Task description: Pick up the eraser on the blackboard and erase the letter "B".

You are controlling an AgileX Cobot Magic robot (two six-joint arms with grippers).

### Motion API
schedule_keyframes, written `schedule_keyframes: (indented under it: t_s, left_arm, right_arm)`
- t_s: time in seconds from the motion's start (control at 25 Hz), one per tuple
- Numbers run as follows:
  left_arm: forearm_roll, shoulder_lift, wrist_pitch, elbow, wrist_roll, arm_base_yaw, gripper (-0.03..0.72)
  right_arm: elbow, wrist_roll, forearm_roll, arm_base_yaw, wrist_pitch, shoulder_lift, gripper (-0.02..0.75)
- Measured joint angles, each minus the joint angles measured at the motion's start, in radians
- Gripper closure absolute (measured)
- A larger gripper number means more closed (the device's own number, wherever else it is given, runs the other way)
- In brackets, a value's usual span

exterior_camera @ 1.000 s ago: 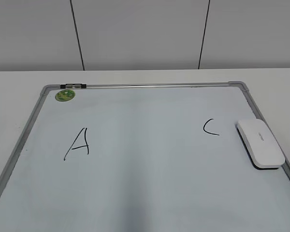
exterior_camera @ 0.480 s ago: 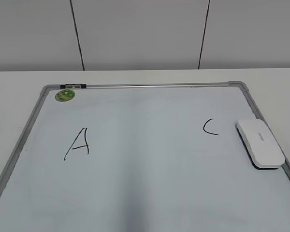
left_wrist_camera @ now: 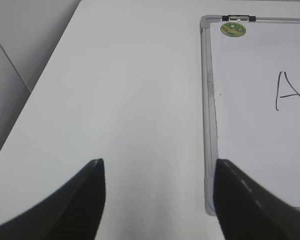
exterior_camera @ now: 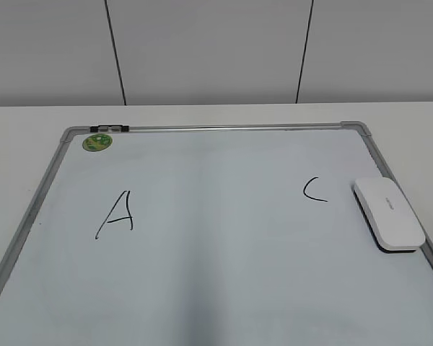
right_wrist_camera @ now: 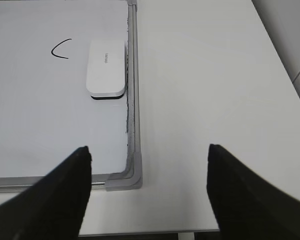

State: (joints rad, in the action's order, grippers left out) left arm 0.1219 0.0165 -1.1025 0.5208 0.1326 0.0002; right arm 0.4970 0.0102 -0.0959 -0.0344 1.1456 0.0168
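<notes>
The white eraser [exterior_camera: 388, 213] lies flat on the whiteboard [exterior_camera: 216, 288] by its right frame edge, dark felt down; it also shows in the right wrist view [right_wrist_camera: 106, 67]. No letter "B" shows anywhere on the board; the middle between the black "A" [exterior_camera: 117, 214] and the black "C" [exterior_camera: 314, 189] is bare. My left gripper [left_wrist_camera: 157, 172] is open and empty over the table beside the board's left edge. My right gripper [right_wrist_camera: 149, 160] is open and empty over the board's near right corner [right_wrist_camera: 125, 176]. Neither gripper shows in the exterior view.
A round green magnet [exterior_camera: 97, 142] sits at the board's far left corner beside a small dark clip [exterior_camera: 110, 128] on the frame. White table [left_wrist_camera: 115, 100] surrounds the board; its front edge [right_wrist_camera: 155, 233] lies just below my right gripper. A panelled wall [exterior_camera: 216, 50] stands behind.
</notes>
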Motion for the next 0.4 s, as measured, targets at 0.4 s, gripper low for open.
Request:
schedule_keyframes:
  t_s: [0.4]
  left_arm:
    - [0.0,0.0,0.0,0.0,0.0,0.0,0.179]
  right_arm:
    - [0.0,0.0,0.0,0.0,0.0,0.0,0.204]
